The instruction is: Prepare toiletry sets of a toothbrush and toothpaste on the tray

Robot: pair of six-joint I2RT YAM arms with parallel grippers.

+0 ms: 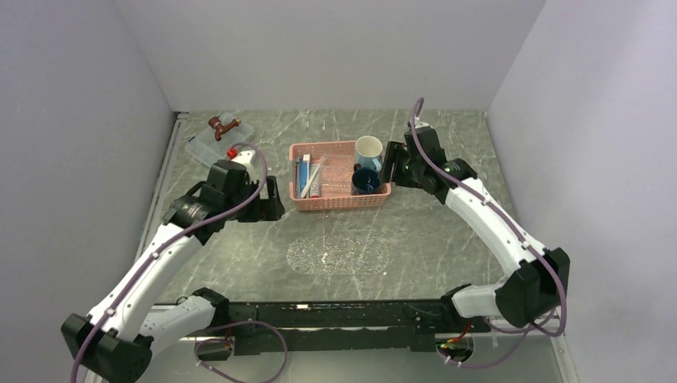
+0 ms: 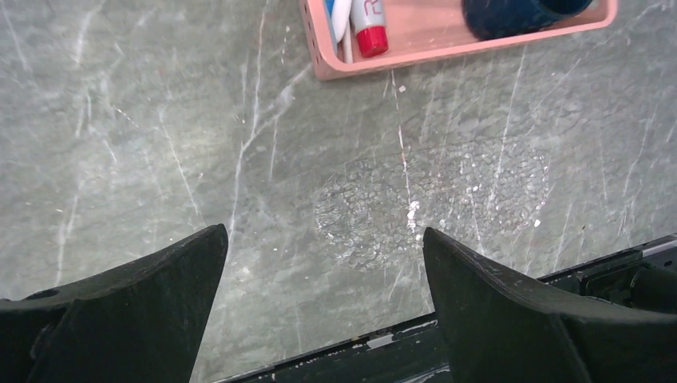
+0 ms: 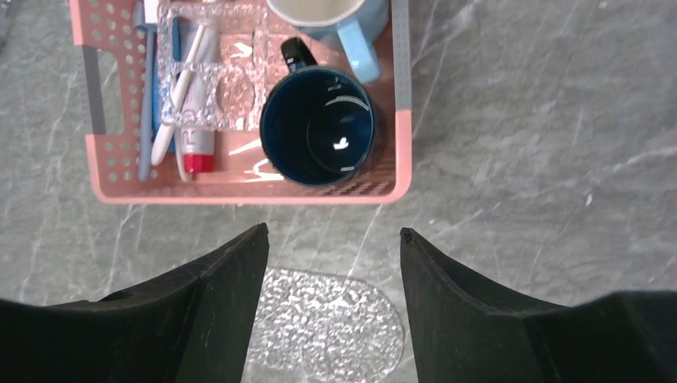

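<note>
The clear, bumpy oval tray (image 1: pixel 339 254) lies bare on the table in front of the pink basket (image 1: pixel 339 197). Toothbrush (image 3: pixel 180 94) and toothpaste (image 3: pixel 196 144) lie together at the basket's left end; the toothpaste's red cap (image 2: pixel 370 36) shows in the left wrist view. My left gripper (image 1: pixel 271 207) hovers left of the basket, open and empty (image 2: pixel 326 233), the tray (image 2: pixel 431 199) ahead of it. My right gripper (image 1: pixel 391 166) is at the basket's right end, open and empty (image 3: pixel 333 230).
A dark blue mug (image 3: pixel 321 128) and a light blue mug (image 3: pixel 335 16) stand in the basket's right half. A clear bumpy piece (image 3: pixel 214 76) lies on the basket floor. A clear lidded box (image 1: pixel 219 137) sits at the back left. Walls close in on three sides.
</note>
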